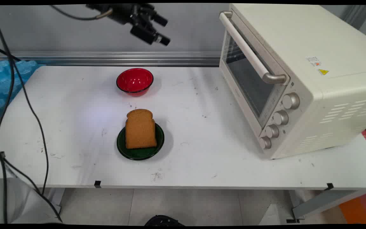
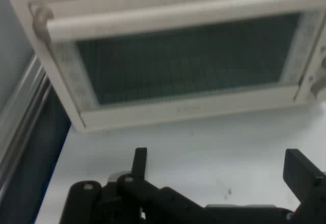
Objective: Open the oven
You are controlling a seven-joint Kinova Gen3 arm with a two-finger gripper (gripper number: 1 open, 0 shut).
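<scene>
Bread (image 1: 140,128) on plate (image 1: 140,152), bowl (image 1: 135,81) behind, oven (image 1: 297,76) right

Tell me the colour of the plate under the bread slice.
Dark green plate; clearest in the main view.

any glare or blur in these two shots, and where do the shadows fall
Main view: sharp; small glints inside the red bowl, soft shadows to the right of the bowl and the green plate. Hand view: soft and blurred across the toaster oven; its glass door looks dark, without glare; the gripper stands open.
</scene>
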